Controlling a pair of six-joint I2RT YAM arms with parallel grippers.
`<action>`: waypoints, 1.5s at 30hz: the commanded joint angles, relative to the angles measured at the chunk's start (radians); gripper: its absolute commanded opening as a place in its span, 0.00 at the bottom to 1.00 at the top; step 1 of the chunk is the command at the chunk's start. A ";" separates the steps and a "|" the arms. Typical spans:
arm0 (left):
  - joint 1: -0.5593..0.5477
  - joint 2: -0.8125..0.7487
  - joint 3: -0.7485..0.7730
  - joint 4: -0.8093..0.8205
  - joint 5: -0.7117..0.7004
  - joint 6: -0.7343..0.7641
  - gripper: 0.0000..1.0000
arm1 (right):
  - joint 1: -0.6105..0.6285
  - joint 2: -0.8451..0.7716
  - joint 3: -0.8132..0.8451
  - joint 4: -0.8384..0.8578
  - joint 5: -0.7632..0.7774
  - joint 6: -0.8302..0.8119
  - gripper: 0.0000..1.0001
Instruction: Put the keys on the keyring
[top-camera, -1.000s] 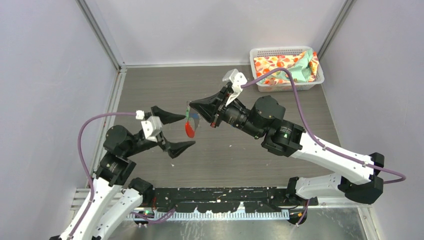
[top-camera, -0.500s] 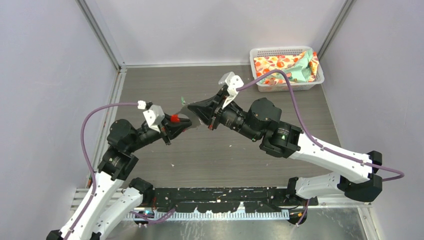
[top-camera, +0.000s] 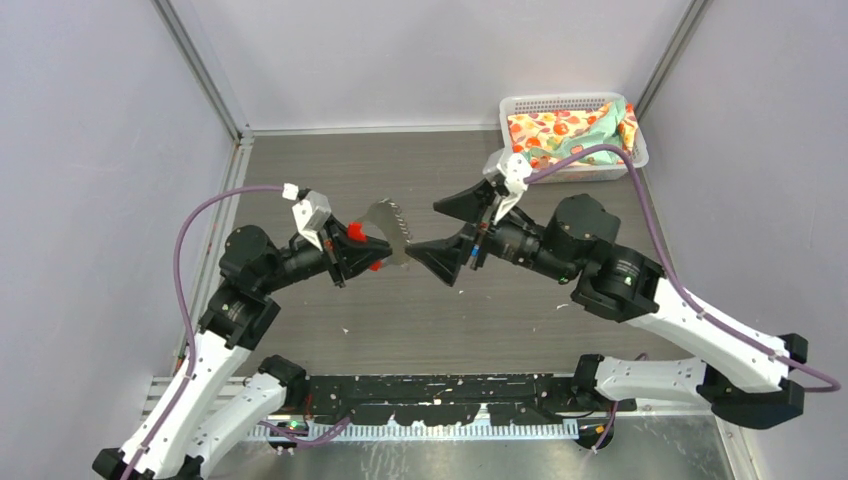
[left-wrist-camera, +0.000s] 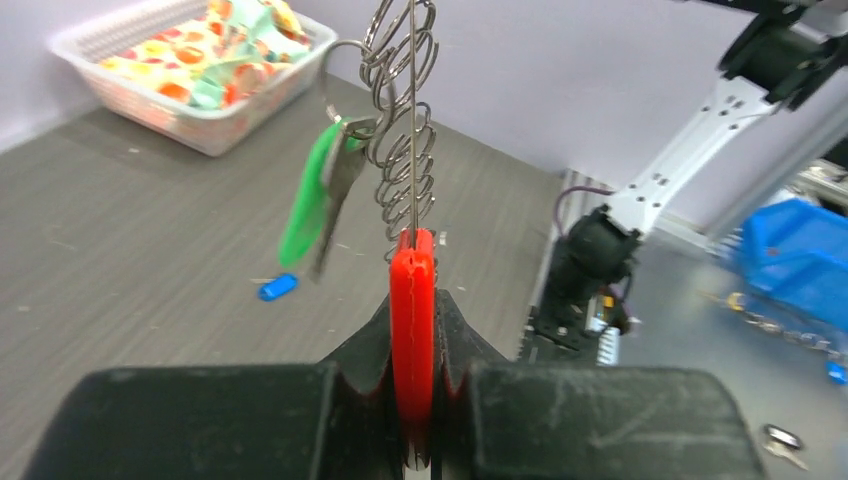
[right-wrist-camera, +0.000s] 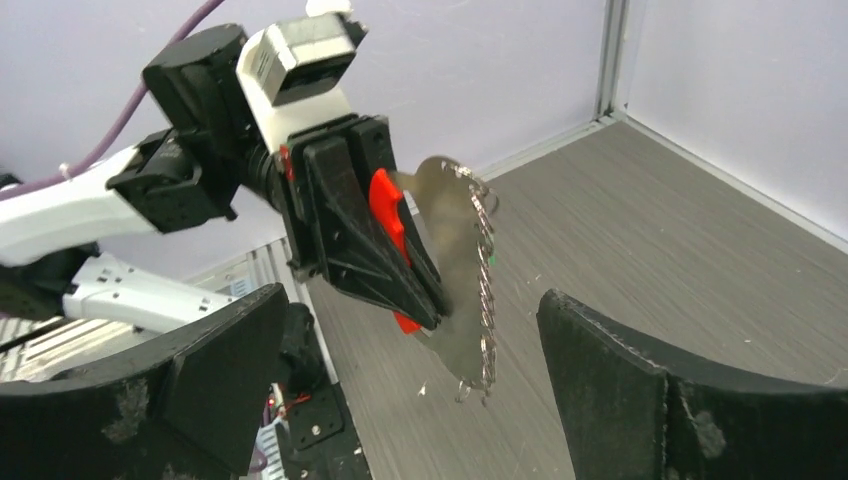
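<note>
My left gripper (top-camera: 374, 250) (left-wrist-camera: 413, 312) is shut on the red tag (left-wrist-camera: 412, 290) (right-wrist-camera: 384, 204) of the keyring (top-camera: 390, 226) (right-wrist-camera: 470, 270), holding it up in the air above the table. Its silvery loops (left-wrist-camera: 405, 120) rise from the tag. A green-headed key (left-wrist-camera: 308, 200) hangs from one loop. The blue-headed key (left-wrist-camera: 278, 287) lies loose on the table beyond. My right gripper (top-camera: 428, 230) (right-wrist-camera: 412, 320) is open just right of the keyring, its fingers (right-wrist-camera: 620, 390) apart from it and holding nothing.
A white basket (top-camera: 520, 106) (left-wrist-camera: 95, 42) with colourful cloth stands at the back right corner. Grey walls enclose the dark wooden table (top-camera: 330, 170) on three sides. The arms' base rail (top-camera: 440, 395) runs along the near edge.
My left gripper closed on the red tag and now holds the keyring alone. The right gripper opened, let go of the keyring and drew back to the right.
</note>
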 joint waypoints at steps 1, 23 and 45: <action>0.003 0.023 0.067 0.086 0.134 -0.128 0.00 | -0.090 -0.078 -0.071 -0.065 -0.208 0.058 1.00; 0.003 0.049 0.130 0.077 0.151 -0.231 0.00 | -0.221 0.058 -0.202 0.266 -0.610 0.347 0.39; 0.003 -0.193 0.029 -0.347 -0.566 0.473 0.98 | -0.238 0.106 -0.007 -0.123 -0.263 0.513 0.01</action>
